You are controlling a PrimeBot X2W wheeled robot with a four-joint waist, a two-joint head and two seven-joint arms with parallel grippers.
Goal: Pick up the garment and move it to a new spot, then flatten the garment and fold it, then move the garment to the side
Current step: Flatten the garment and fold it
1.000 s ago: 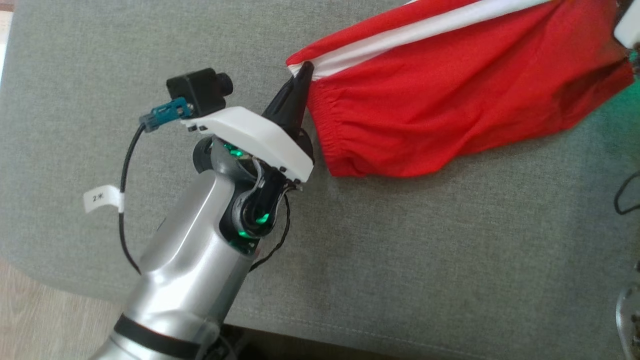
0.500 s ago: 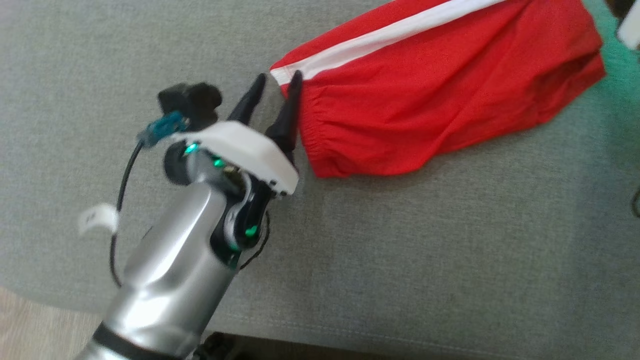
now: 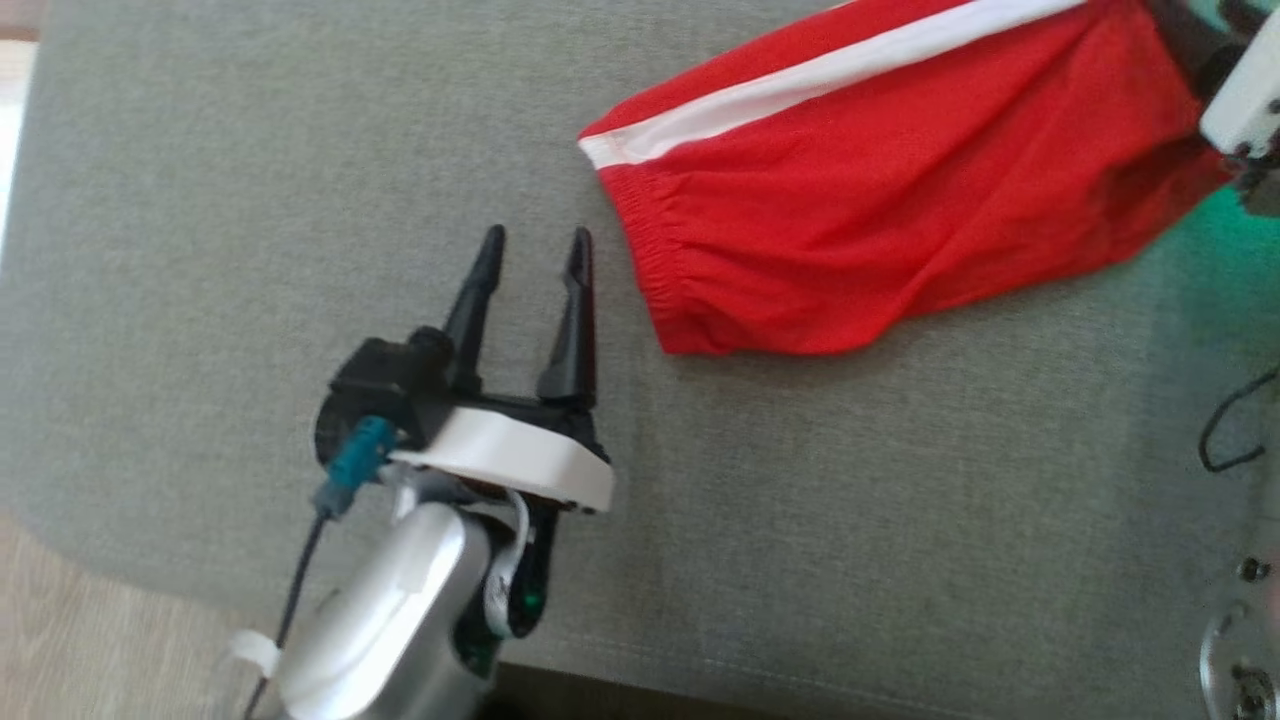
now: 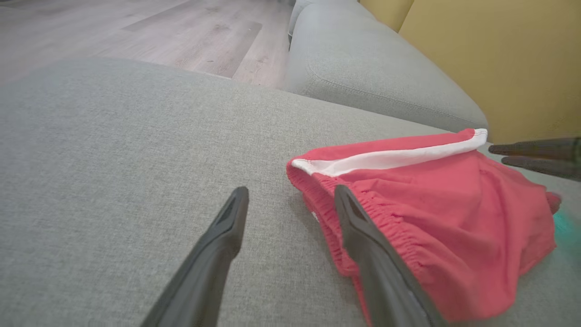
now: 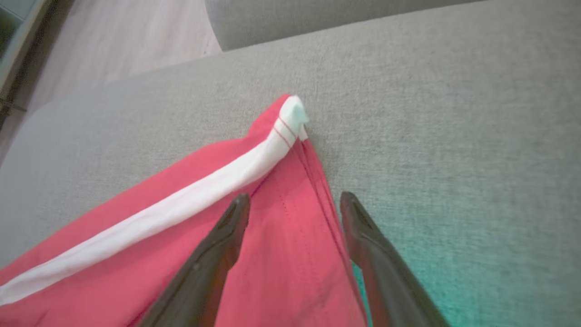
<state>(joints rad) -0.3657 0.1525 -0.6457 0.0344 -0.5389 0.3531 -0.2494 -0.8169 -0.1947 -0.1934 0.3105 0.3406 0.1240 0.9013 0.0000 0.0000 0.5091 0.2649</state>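
The garment point(image 3: 880, 200) is a pair of red shorts with a white side stripe, lying on the grey sofa cushion point(image 3: 250, 200). My left gripper point(image 3: 535, 235) stands open just left of the elastic waistband, fingers apart and holding nothing. From the left wrist, the left gripper point(image 4: 290, 190) has its right finger beside the waistband of the garment point(image 4: 431, 213). My right gripper point(image 5: 294, 198) is open over the far corner of the garment point(image 5: 272, 254), with cloth under the left finger and the right finger just past its edge. Its white housing point(image 3: 1245, 95) sits at the top right of the head view.
The cushion's front edge point(image 3: 700, 670) runs along the bottom, with wood floor point(image 3: 60, 620) at the lower left. A second grey cushion point(image 4: 363, 63) and a yellow wall point(image 4: 499, 59) lie beyond. A black cable point(image 3: 1230, 430) hangs at the right.
My left gripper was shut on the waistband corner by the white stripe; it has opened, let go and drawn back toward the front edge. The camera shifted slightly.
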